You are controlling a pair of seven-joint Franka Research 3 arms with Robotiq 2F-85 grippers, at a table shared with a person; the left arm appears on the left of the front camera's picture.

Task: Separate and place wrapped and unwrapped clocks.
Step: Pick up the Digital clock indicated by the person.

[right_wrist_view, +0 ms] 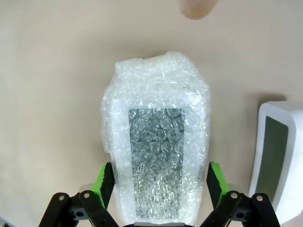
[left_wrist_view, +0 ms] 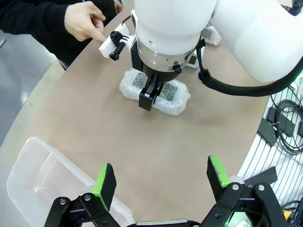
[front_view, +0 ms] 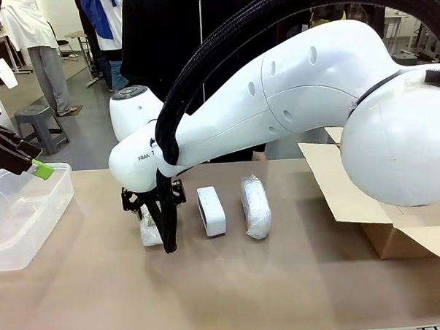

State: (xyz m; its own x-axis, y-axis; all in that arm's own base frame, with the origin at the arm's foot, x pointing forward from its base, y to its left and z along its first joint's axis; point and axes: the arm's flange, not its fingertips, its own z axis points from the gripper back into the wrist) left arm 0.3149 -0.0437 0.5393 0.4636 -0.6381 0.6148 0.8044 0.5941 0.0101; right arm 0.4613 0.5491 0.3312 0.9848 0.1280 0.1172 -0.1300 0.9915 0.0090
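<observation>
While the right arm reaches across the middle of the bench (front_view: 284, 294), the right gripper (right_wrist_view: 159, 182) hangs low over the wrapped clock with the grey patch (right_wrist_view: 156, 137), its jaws spread wide. Its green pads (right_wrist_view: 107, 182) stand one on each side of the bundle's near end, just beside the bubble wrap. Whether they touch it I cannot tell, and nothing is clamped. The bundle lies flat on the bench with the grey patch facing up, and it is the leftmost of three things in a row in the front view.

Next to it on the right is the bare clock (front_view: 211, 211), a smooth white block with rounded corners. Beyond that lies the second wrapped clock (front_view: 256, 206), a lumpy white bundle. The three lie side by side without touching. An open cardboard box (front_view: 383, 223) sits at the right end of the bench, apart from the second bundle.

The left gripper (left_wrist_view: 161, 177) hovers above the rim of a clear plastic tub (front_view: 18, 218) at the left end of the bench, well apart from the clocks. Its jaws are fully apart and hold nothing.

At the far edge of the bench, the person's hand (left_wrist_view: 87, 21) is close to the right arm's wrist, with a finger pointing down toward the bench.
</observation>
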